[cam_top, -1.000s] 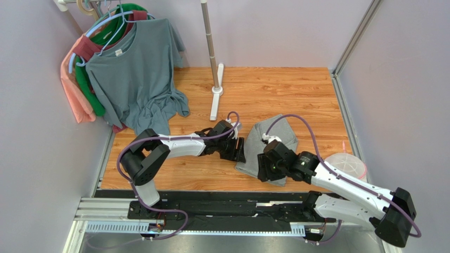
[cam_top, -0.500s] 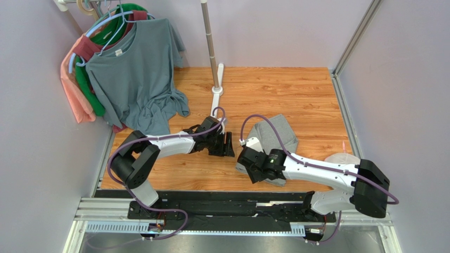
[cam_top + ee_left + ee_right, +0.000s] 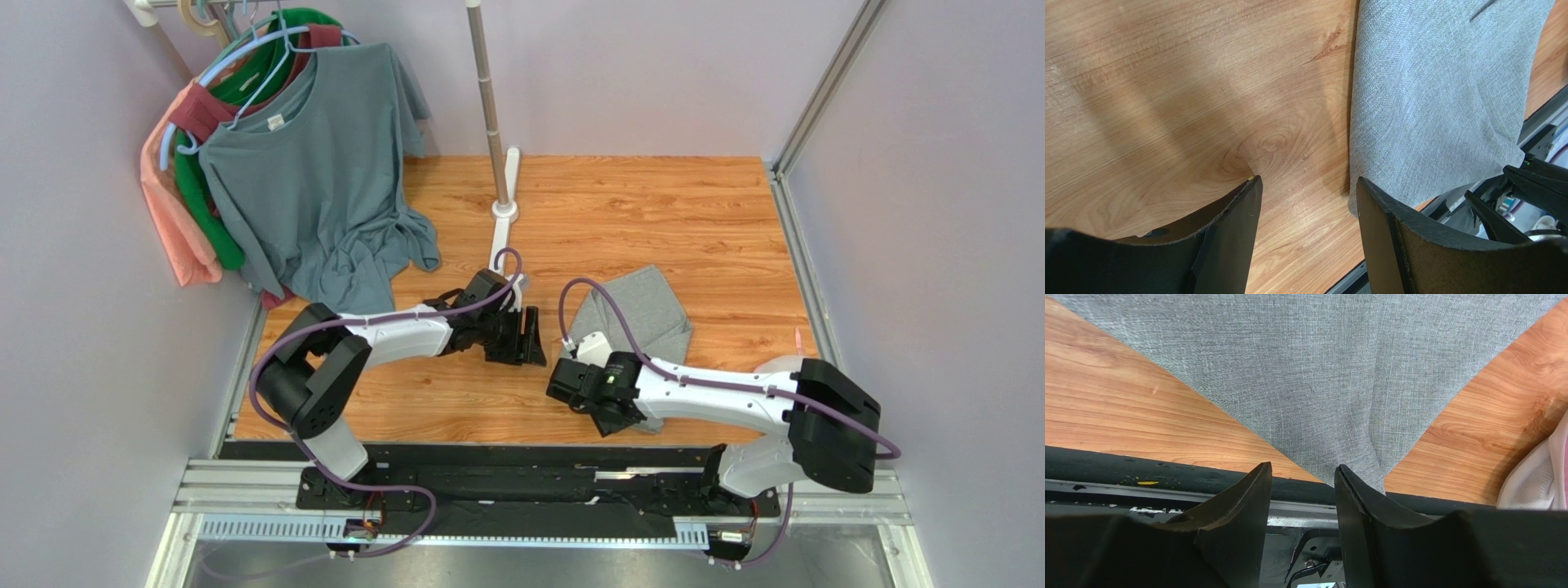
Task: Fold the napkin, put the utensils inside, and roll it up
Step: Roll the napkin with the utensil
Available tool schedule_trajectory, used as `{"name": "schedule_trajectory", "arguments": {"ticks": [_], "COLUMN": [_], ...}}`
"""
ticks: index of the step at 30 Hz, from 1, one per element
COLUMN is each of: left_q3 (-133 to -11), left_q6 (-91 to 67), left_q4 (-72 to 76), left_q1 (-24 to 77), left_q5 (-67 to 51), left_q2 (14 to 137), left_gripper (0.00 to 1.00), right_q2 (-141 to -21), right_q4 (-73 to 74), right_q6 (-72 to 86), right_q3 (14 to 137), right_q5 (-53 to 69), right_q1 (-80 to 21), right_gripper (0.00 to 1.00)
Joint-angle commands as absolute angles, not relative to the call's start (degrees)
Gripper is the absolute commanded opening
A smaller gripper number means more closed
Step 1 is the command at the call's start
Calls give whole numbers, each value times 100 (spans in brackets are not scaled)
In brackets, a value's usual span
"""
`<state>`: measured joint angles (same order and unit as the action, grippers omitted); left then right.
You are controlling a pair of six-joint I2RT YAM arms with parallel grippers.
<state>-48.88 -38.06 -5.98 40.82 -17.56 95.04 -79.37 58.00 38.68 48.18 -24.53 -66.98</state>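
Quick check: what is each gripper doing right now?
Left gripper: open, empty, beside the napkin.
Right gripper: open, empty, at the napkin's near corner.

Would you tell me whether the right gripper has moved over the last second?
Yes. In the top view the right gripper has turned and come down a little, ending over the napkin's near-left edge.

Plain grey napkin (image 3: 640,309), folded, flat on wooden table (image 3: 638,208).
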Motion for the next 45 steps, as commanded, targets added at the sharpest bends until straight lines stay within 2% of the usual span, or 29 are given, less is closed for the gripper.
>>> {"name": "schedule_trajectory", "arguments": {"ticks": [1, 11, 19, 21, 25, 37, 45], "left_q3": [-4948, -4948, -4931, -4931, -4931, -4896, -4869], "left_q6": [-3727, -3718, -3691, -3683, -3665, -3656, -3674], "left_q4": [-466, -510, -510, -501, -466, -440, -396], "left_q1": [4052, 4034, 3999, 3990, 3973, 3920, 3894], "left_q5": [-1854, -1837, -1837, -1863, -1898, -1960, -1986], "left_q2": [9519, 9457, 9466, 9475, 9510, 9448, 9475], "left_gripper": [67, 67, 66, 66, 66, 66, 66], "right_q2": [-8042, -8542, -8675, -8666, -8815, -9869, -9826], "right_q4": [6047, 6222, 6460, 6547, 6776, 7567, 8068], "right_q6": [4192, 4421, 4526, 4465, 4351, 4956, 5581], "right_q3": [4825, 4904, 5045, 5176, 5414, 5897, 6047], "right_q5": [-2777, -3023, -3260, -3331, -3646, -4279, -4693], "right_q1": [-6750, -6750, -6759, -6768, -6768, -6803, -7031], "right_gripper": [45, 41, 17, 8, 1, 0, 0]}}
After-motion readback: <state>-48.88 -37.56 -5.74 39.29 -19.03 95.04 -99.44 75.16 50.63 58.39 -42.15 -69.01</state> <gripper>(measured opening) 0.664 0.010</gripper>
